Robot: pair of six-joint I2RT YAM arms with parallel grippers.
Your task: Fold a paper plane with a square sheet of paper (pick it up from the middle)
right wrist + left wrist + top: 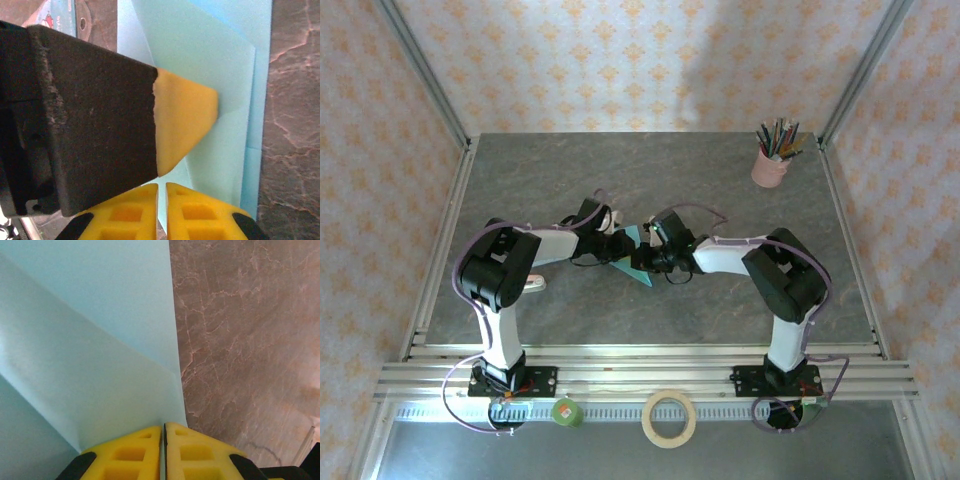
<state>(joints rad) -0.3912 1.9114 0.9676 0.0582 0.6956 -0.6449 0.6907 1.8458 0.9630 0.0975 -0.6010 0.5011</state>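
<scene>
Left hand (163,426) and right hand (161,186) are each at the square sheet of paper (100,365): several folds made, paper plane apparently unfinished.

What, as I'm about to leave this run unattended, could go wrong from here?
Both the left gripper and right gripper are slightly open at the thin turquoise sheet; a clumsy push could tear it. Their fingers sit very close together, so they might collide. The folded layers' edges look offset in the right wrist view, so the crease may set crooked.
</scene>
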